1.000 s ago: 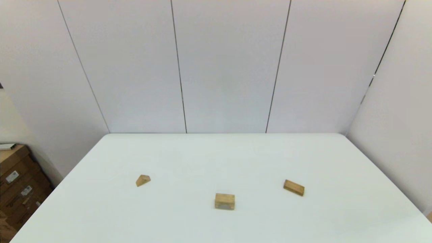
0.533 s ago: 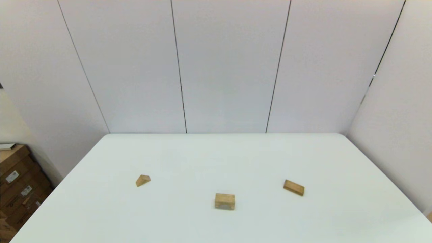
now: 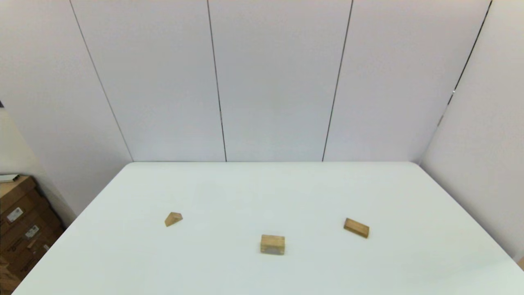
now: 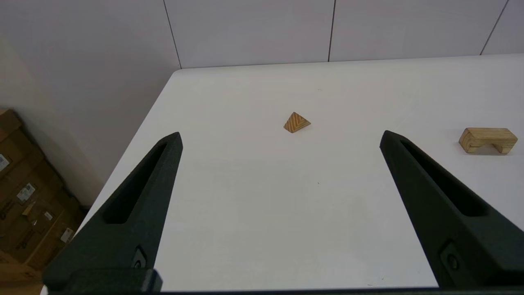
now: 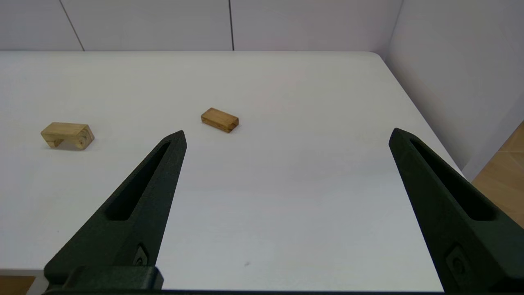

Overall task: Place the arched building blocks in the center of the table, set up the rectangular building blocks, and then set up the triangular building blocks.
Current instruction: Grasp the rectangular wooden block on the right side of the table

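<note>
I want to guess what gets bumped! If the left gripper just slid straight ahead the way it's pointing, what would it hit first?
Probably the triangular block. The left gripper is open, and that small wedge sits almost dead ahead between its fingers. The arched block lies off to one side.

A bare, staged test space such as a robotics lab booth rather than a lived-in room: a plain white table (image 3: 262, 192) with rounded corners stands inside an enclosure of pale, unmarked wall panels (image 3: 274, 82) joined by thin dark vertical seams, closing it in at the back and on both sides. Beyond the table's left edge, stacked brown cardboard boxes (image 3: 20, 229) with shipping labels sit on the floor, suggesting a storage or work area. At the right edge a strip of wood-tone floor (image 5: 501, 172) shows past the side panel.
</note>
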{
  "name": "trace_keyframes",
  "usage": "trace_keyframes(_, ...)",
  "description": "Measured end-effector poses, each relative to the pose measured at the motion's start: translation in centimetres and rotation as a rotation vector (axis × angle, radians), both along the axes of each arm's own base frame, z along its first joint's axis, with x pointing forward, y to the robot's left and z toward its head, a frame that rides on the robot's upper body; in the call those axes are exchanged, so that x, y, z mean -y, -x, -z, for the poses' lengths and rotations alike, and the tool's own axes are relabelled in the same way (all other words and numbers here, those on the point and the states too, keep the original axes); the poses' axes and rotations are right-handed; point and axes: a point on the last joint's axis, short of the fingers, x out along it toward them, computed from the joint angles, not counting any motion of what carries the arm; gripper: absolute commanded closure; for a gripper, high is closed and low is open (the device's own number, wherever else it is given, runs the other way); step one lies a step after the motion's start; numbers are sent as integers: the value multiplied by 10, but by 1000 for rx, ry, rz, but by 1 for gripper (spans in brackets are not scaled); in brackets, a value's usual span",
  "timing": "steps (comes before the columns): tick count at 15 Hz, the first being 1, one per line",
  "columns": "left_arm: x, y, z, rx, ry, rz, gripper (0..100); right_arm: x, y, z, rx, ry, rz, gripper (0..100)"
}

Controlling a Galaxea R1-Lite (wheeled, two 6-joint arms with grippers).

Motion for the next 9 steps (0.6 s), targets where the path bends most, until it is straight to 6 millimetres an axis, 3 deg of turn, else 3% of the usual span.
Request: trace_keyframes(9, 0, 0, 0, 0, 0, 0, 0, 0, 0, 0, 0, 1, 0, 0)
